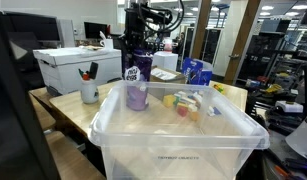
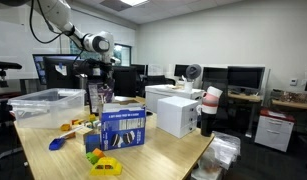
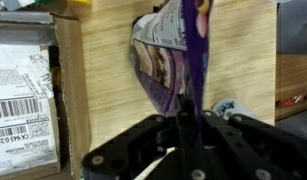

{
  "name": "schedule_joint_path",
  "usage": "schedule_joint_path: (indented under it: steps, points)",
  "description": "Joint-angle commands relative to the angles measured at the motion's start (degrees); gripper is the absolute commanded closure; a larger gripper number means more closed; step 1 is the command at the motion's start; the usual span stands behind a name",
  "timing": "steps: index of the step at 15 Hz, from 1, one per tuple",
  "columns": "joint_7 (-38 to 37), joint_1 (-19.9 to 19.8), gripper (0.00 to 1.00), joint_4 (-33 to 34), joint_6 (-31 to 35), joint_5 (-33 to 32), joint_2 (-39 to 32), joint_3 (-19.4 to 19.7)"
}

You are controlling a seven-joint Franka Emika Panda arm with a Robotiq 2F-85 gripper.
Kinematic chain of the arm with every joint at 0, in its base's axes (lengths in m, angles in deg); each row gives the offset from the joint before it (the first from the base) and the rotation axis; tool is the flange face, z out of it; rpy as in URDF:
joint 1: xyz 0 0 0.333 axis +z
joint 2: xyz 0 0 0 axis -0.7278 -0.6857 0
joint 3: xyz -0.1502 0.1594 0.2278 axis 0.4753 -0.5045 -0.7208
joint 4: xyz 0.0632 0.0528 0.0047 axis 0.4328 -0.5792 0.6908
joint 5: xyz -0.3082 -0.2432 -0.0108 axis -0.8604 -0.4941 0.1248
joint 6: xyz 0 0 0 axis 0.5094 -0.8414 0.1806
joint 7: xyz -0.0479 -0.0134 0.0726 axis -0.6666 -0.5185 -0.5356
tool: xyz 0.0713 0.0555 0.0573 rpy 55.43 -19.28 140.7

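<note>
The gripper (image 3: pixel 190 112) pinches a purple bag (image 3: pixel 165 60) by its top — in an exterior view, mug (image 1: pixel 89 92) at its nine o'clock, bin (image 1: pixel 178 150) at five.

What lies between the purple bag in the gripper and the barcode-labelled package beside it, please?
Only bare wooden tabletop: the wrist view shows a clear strip between the purple bag, held in the shut gripper, and the labelled package.

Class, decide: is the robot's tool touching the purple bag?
Touching. In the wrist view the tool is shut on the purple bag, pinching its edge.
</note>
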State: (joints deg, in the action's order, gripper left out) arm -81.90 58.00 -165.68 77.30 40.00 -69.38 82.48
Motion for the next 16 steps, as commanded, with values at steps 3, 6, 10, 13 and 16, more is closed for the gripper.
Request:
schedule_joint_path:
  steps: [3, 6, 10, 13, 16]
  points:
    - [-1.08, -0.37, 0.96, 0.69, 1.06, 1.02, 1.45, 0.13]
    - [-1.19, -0.34, 0.96, 1.51, 1.38, 0.79, 1.63, 0.32]
    - [-1.33, -0.23, 0.96, 2.35, 2.16, 0.48, 1.73, 0.59]
    - [-1.33, -0.16, 0.96, 2.49, 3.08, 0.35, 1.98, 0.64]
    - [-1.30, -0.09, 0.96, 2.30, 4.68, 0.25, 2.66, 0.65]
